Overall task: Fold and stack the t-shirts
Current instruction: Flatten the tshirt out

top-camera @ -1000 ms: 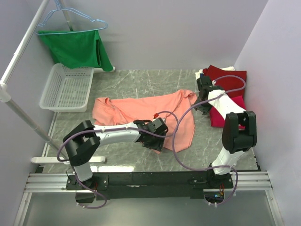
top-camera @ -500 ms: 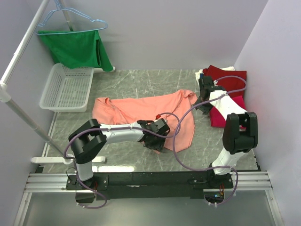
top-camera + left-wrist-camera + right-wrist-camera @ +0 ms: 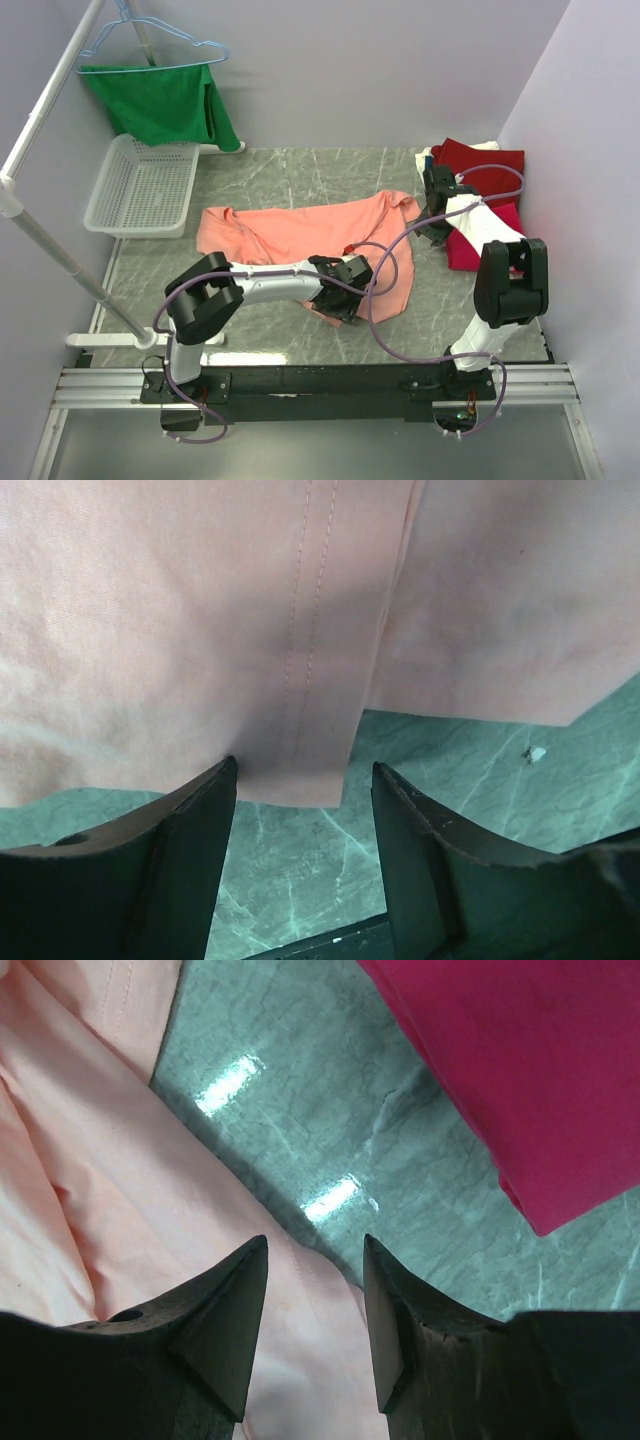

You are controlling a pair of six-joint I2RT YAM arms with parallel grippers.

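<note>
A salmon-pink t-shirt (image 3: 300, 235) lies spread across the middle of the table. My left gripper (image 3: 347, 292) is open, low over the shirt's near hem. In the left wrist view the hem (image 3: 320, 680) reaches in between the open fingertips (image 3: 210, 810). My right gripper (image 3: 432, 212) is open over the shirt's right edge. In the right wrist view the salmon cloth (image 3: 90, 1160) runs between the jaws and the crimson-pink shirt (image 3: 520, 1070) lies to the right. A dark red shirt (image 3: 485, 165) and the crimson-pink shirt (image 3: 462, 248) lie folded at the far right.
A white mesh basket (image 3: 140, 187) stands at the back left. A green garment (image 3: 165, 103) on a light-blue hanger (image 3: 150, 35) hangs from a white rail (image 3: 45, 115). Lilac walls close in the back and right. A dark rail (image 3: 320, 380) runs along the near edge.
My left gripper has moved only slightly at the shirt's near hem. The right gripper has hardly moved.
</note>
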